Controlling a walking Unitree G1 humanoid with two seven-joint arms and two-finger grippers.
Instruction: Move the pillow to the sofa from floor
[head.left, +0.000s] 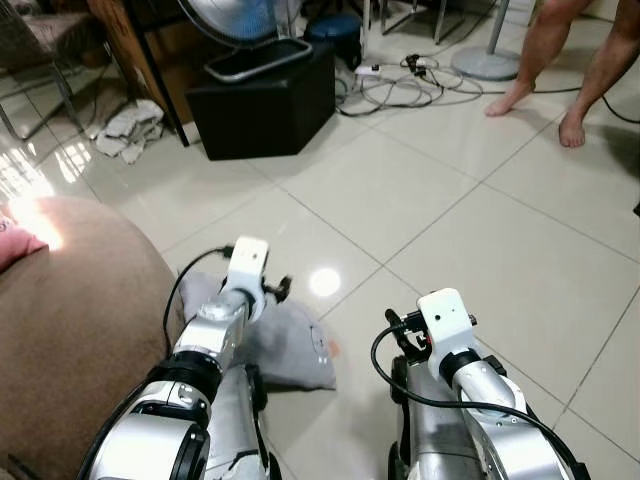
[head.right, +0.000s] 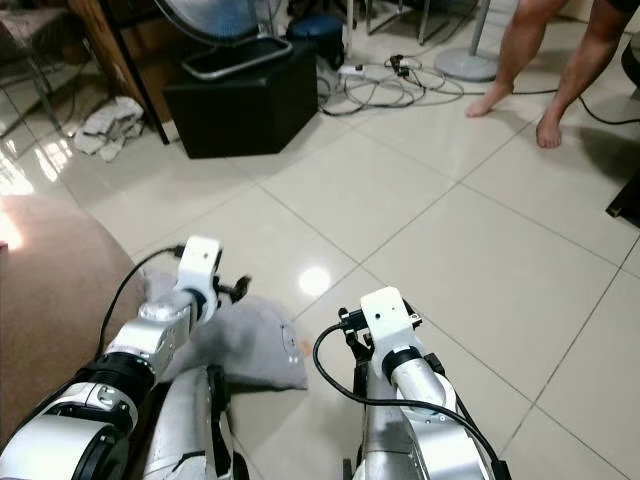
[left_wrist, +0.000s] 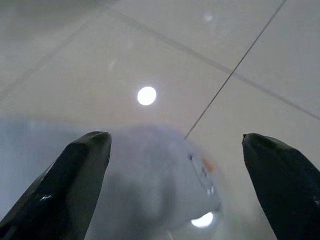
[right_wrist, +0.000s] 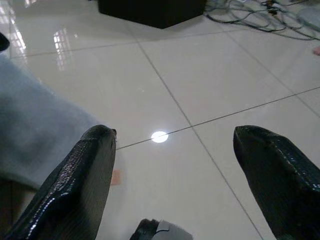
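Your left tool (left_wrist: 175, 190) hangs spread apart over the soft grey fabric pillow (head.left: 285, 340) on the floor; your right tool (right_wrist: 175, 185), fingers also apart, hovers beside it.

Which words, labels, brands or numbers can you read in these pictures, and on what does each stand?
None can be read.
The pillow bears a small mark with an orange spot, too blurred to read.
The black box shows no label.
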